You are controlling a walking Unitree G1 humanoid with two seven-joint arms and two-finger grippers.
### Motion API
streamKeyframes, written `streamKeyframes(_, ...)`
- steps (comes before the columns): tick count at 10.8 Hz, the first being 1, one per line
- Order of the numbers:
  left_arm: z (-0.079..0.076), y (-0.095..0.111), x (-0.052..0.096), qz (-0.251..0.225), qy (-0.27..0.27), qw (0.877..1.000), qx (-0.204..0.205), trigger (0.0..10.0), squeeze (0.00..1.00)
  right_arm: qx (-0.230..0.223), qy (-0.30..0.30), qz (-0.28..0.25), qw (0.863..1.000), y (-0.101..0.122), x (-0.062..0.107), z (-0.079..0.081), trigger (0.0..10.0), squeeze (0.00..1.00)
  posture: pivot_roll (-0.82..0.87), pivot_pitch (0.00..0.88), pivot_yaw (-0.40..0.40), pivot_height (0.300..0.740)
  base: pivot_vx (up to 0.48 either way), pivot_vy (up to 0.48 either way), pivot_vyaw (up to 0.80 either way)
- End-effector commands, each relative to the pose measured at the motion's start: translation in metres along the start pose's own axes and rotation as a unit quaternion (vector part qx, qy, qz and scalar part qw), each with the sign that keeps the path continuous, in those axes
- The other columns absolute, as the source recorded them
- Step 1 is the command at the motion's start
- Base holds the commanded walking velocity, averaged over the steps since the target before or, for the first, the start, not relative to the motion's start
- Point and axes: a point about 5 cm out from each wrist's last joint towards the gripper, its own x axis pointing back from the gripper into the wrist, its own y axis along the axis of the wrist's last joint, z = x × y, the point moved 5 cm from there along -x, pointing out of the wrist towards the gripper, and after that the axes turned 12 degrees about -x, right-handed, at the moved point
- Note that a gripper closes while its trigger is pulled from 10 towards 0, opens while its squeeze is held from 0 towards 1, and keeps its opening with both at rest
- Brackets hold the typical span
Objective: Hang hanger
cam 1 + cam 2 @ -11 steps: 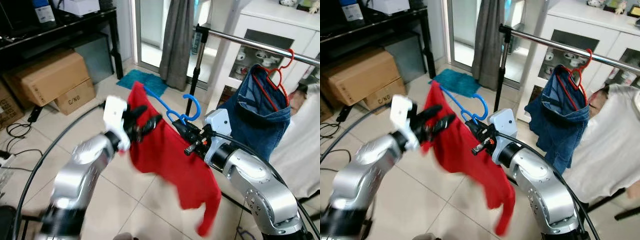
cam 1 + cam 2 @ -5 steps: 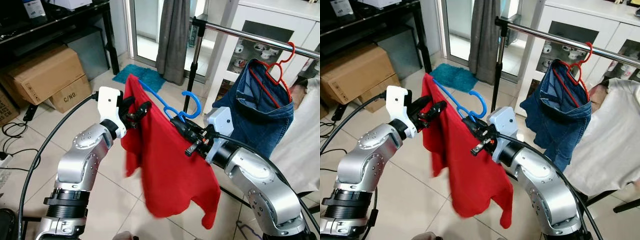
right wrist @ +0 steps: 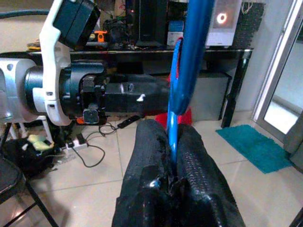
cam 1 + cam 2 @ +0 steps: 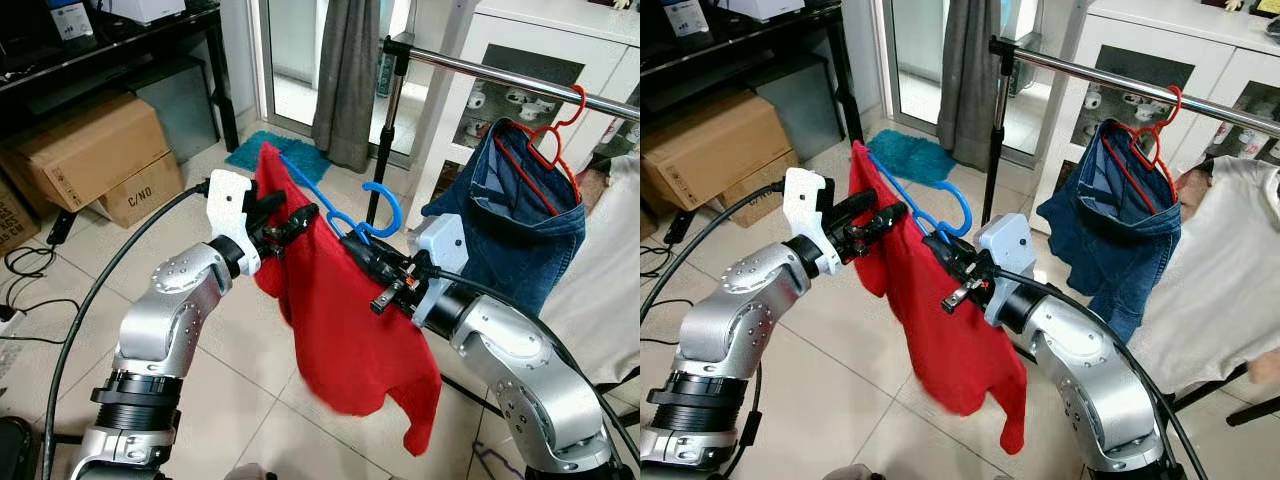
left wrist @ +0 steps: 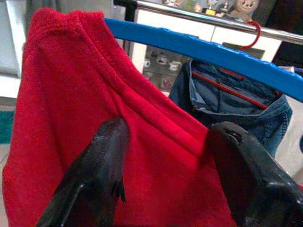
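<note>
Two grippers at blue hanger (image 4: 345,212) — right gripper (image 4: 352,243) clamping, left gripper (image 4: 290,222) straddling red shirt (image 4: 345,320).

Silver jointed arms, white wrist housings, black cables.

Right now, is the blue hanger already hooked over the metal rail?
No, the blue hanger hangs below the metal rail, pinched in the right gripper.

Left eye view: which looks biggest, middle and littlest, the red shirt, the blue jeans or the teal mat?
1. Red shirt, though it hangs nearest the camera, which helps.
2. Blue jeans.
3. Teal mat, farthest away.
</note>
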Motion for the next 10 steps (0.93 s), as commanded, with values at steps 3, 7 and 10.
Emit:
streamKeyframes(3, 0.011, 0.010, -0.003, -0.012, 0.024, 0.999, -0.024, 10.0, 0.00, 0.009, 0.024, -0.024, 0.999, 0.010, -0.002, 0.009, 0.0, 0.00, -0.02, 0.000, 0.000, 0.740, 0.000, 0.000, 0.00)
streamKeyframes(7, 0.010, 0.014, -0.005, -0.024, 0.025, 0.999, -0.020, 2.7, 0.00, 0.009, 0.021, -0.024, 0.999, 0.009, -0.002, 0.008, 0.0, 0.00, -0.02, 0.000, 0.000, 0.740, 0.000, 0.000, 0.00)
streamKeyframes(10, 0.013, 0.016, -0.005, -0.031, 0.036, 0.999, -0.026, 2.6, 0.00, 0.007, 0.016, -0.020, 1.000, 0.007, -0.001, 0.006, 0.0, 0.00, -0.02, 0.000, -0.003, 0.740, 0.000, 0.000, 0.00)
